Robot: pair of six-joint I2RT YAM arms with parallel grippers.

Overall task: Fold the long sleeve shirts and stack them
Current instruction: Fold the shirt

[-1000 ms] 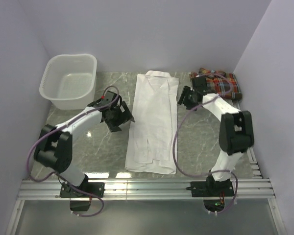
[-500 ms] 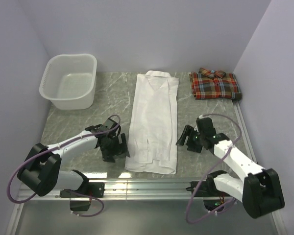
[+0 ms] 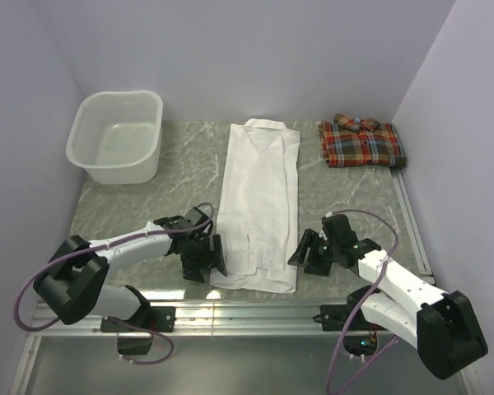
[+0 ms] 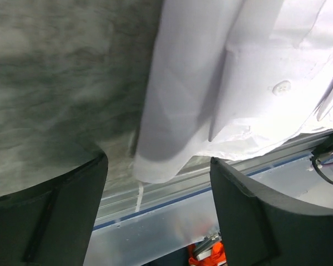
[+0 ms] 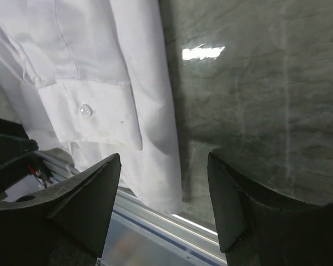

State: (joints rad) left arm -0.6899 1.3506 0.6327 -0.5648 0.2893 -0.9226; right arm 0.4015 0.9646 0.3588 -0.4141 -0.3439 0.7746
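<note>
Worktop [image 3: 346,206] is carrying everything. The white shirt [image 3: 259,197] is lying flat down the middle, collar at the far end, hem reaching the near edge, sides and sleeves already turned in to make a long strip. The laundry basket [image 3: 148,140] is sitting at the far left, and the plaid shirt [image 3: 362,144] is lying folded at the far right corner, well apart from the white one. I'm holding my left gripper [image 3: 207,257] just beside the hem's left corner and my right gripper [image 3: 306,251] just beside its right corner, both with jaws apart and gripping nothing. I'm judging the cloth as light, thin and floppy, sliding easily on the smooth stone, so a one-sided pull is likely dragging it askew. I'm thinking both hem corners are the places to pinch, catching all layers so the tucked sleeve isn't falling loose. The right wrist view is showing a cuff [image 5: 108,119] with one small button [image 5: 85,110]. I'm finding no brand, label or readable writing anywhere.
</note>
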